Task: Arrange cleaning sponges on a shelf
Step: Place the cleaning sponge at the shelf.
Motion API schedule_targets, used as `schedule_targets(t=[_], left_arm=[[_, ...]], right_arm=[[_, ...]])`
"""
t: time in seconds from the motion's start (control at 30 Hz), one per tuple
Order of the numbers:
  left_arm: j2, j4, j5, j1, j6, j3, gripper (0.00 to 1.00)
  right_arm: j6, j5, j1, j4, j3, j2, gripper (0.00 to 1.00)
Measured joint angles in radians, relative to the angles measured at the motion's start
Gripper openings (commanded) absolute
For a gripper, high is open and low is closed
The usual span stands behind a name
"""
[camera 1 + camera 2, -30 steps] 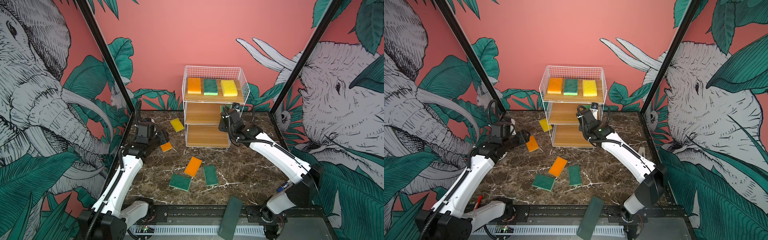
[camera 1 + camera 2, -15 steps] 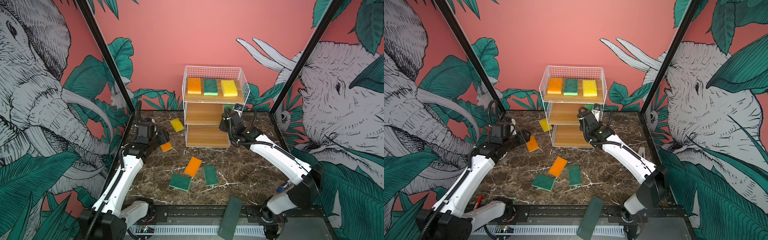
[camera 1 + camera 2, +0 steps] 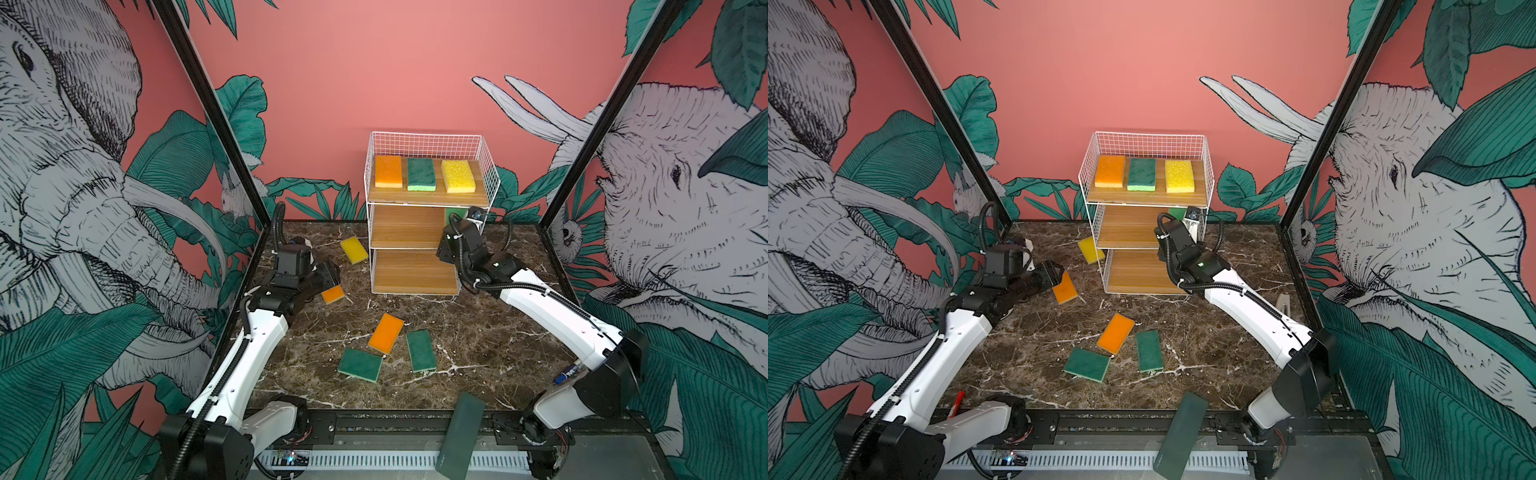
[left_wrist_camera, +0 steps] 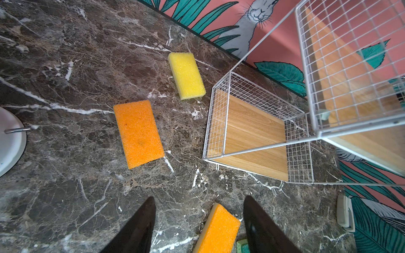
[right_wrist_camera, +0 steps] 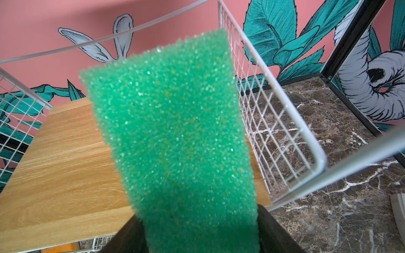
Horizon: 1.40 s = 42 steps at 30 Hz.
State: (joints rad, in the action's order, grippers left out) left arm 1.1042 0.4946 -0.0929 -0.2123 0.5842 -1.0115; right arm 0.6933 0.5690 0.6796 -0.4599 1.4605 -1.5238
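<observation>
Dark marble table (image 3: 478,332) carries everything, and the white wire shelf (image 3: 415,272) stands at its back edge. On the shelf's top board, it's orange sponge (image 3: 388,171), green sponge (image 3: 421,174), yellow sponge (image 3: 458,176), side by side in a row. Down on the marble, a loose yellow sponge (image 3: 354,249) lies just beside the shelf's left side, with a loose orange sponge (image 3: 332,294) near it. Mid-table, the middle orange sponge (image 3: 386,333) touches a corner of a flat green sponge (image 3: 360,365), and the last green sponge (image 3: 421,351) lies just beside them.
</observation>
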Motion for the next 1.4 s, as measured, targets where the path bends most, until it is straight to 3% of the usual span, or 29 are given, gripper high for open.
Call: schedule_targets(t=[1.13,1.3,1.4], left_arm=[[-0.022,0.002,-0.001,0.0,0.007,0.005,0.65],[-0.039,0.002,-0.001,0.0,0.008,0.006,0.65],[-0.052,0.002,-0.002,0.0,0.011,0.014,0.65]], right_arm=[[-0.05,0.023,0.045,-0.038,0.01,0.022,0.79],[-0.029,0.026,0.07,-0.053,-0.037,0.117,0.75],[-0.005,0.021,0.076,-0.079,-0.07,0.175,0.62]])
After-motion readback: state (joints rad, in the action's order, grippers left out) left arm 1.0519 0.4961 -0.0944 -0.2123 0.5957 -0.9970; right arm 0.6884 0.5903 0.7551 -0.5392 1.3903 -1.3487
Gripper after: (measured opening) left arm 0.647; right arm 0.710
